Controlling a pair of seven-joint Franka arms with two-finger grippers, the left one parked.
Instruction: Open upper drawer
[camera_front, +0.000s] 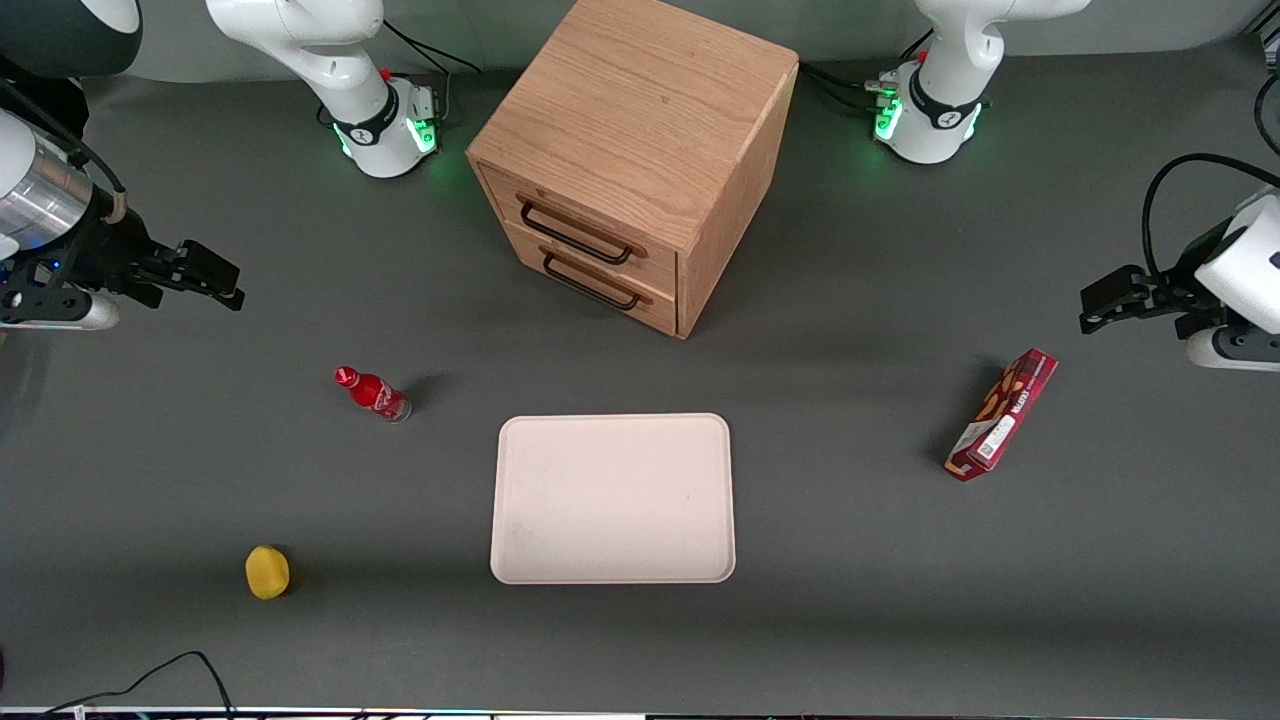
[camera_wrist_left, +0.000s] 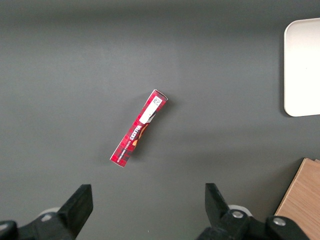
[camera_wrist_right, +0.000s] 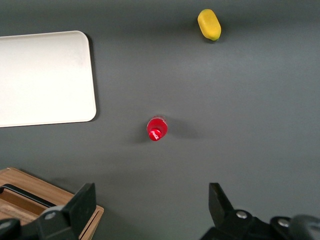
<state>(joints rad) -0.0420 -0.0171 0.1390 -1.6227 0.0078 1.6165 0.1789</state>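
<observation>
Front view: upper drawer (camera_front: 590, 238) shut, well apart from gripper (camera_front: 215, 272), fingers (camera_wrist_right: 82, 205) spread wide above grey table (camera_front: 850, 560), toward working arm's end.

The red box (camera_front: 1001, 414) carries white lettering along its side and a small square code on a white label, but neither can be read. The red bottle (camera_front: 373, 393) has a white script mark, also unreadable.
</observation>
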